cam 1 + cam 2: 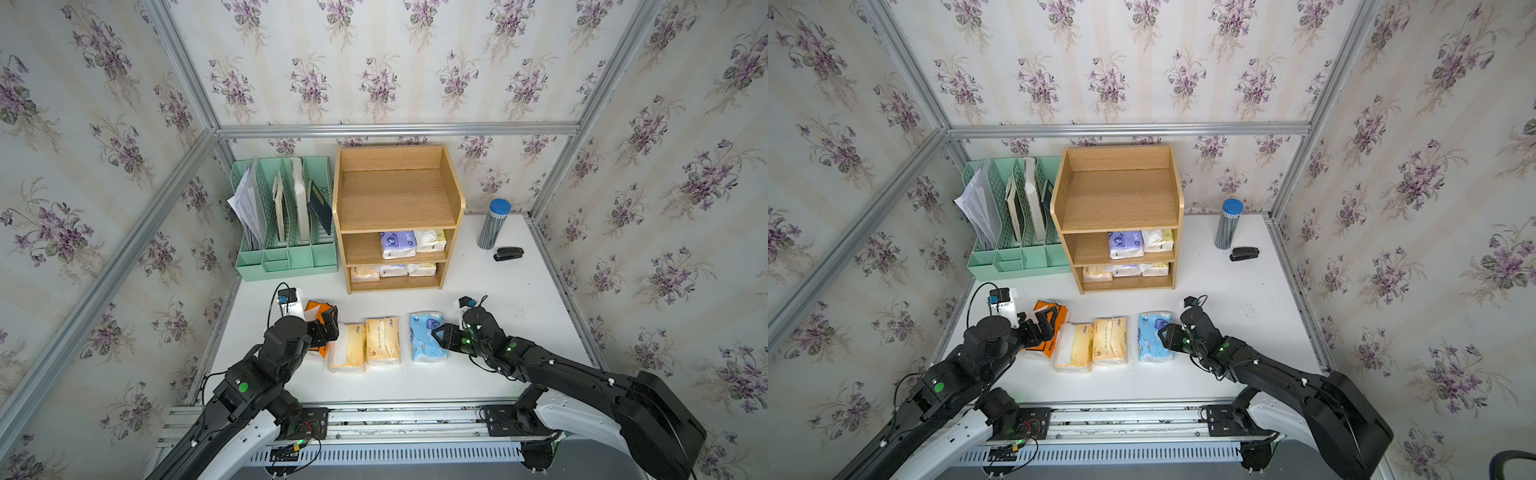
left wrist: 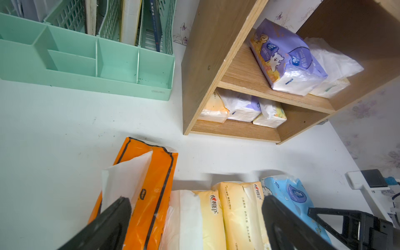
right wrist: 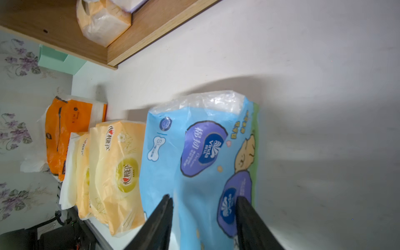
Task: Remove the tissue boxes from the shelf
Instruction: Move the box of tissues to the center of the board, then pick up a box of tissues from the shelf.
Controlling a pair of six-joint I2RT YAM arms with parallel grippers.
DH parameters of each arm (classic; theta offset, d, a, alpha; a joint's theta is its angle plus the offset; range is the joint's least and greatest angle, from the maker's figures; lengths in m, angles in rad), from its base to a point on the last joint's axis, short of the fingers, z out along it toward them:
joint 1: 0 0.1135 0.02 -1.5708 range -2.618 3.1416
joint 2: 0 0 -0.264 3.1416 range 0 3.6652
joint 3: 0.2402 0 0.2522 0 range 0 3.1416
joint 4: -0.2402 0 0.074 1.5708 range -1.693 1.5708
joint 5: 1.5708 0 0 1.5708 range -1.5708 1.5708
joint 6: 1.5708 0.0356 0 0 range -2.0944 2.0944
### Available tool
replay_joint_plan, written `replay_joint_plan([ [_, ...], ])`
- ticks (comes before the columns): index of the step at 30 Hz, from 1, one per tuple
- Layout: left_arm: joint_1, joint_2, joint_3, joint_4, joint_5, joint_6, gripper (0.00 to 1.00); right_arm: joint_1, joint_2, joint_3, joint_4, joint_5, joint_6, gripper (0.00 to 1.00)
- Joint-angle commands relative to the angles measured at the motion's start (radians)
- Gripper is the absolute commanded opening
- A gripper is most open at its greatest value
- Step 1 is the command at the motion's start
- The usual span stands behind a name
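The left wrist view alone makes plain the left claw spread wide. The right claw hangs over the blue pack, lower centre; its grip I cannot tell.

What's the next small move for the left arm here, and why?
Probably send the left end effector forward toward the bottom tier of the shelf. Its jaws stand wide open, holding nothing. The orange tissue pack beneath it already lies on the table, and the shelf is not yet empty. The cream-yellow pack at the bottom tier's left end looks nearest.
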State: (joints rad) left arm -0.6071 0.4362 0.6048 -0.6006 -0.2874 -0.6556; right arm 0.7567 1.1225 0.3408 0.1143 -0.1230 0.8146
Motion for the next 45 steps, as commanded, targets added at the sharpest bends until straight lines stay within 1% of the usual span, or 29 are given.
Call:
replay_joint_plan([
  [1,0.025,0.001,0.008,-0.020,0.006,0.054,0.99,0.056,0.067,0.024,0.122,0.024,0.053,0.51],
  [5,0.062,0.067,0.028,0.010,0.054,0.067,0.99,0.127,0.168,0.089,0.142,0.066,0.059,0.51],
  [9,0.111,0.139,0.062,0.060,0.123,0.082,0.99,0.148,0.204,0.172,0.042,0.126,0.034,0.51],
  [11,0.145,0.174,0.083,0.091,0.175,0.091,0.99,0.149,0.170,0.206,-0.048,0.200,0.026,0.53],
  [13,0.171,0.208,0.104,0.118,0.220,0.101,0.99,0.149,0.107,0.228,-0.110,0.271,0.016,0.53],
  [15,0.192,0.244,0.122,0.153,0.258,0.113,0.99,0.148,0.029,0.245,-0.124,0.313,0.001,0.54],
  [17,0.213,0.282,0.138,0.197,0.296,0.118,0.99,0.147,-0.046,0.260,-0.088,0.328,-0.017,0.55],
  [19,0.228,0.322,0.152,0.243,0.326,0.115,0.99,0.144,-0.091,0.285,-0.052,0.343,-0.028,0.55],
  [21,0.241,0.364,0.165,0.299,0.367,0.111,0.99,0.135,-0.109,0.320,-0.023,0.364,-0.024,0.54],
  [24,0.250,0.446,0.202,0.362,0.423,0.111,0.99,0.110,-0.101,0.352,0.071,0.348,-0.014,0.53],
  [28,0.255,0.556,0.278,0.368,0.499,0.139,0.99,0.073,-0.031,0.389,0.180,0.317,0.023,0.53],
  [31,0.257,0.605,0.297,0.402,0.529,0.139,0.99,0.063,0.031,0.429,0.239,0.310,0.019,0.54],
  [35,0.257,0.637,0.302,0.436,0.551,0.140,0.99,0.055,0.086,0.469,0.260,0.382,0.018,0.56],
  [41,0.257,0.669,0.306,0.464,0.626,0.151,0.99,0.035,0.160,0.474,0.331,0.422,0.053,0.57],
  [45,0.256,0.677,0.308,0.462,0.640,0.157,0.99,0.032,0.228,0.489,0.370,0.427,0.070,0.57],
])
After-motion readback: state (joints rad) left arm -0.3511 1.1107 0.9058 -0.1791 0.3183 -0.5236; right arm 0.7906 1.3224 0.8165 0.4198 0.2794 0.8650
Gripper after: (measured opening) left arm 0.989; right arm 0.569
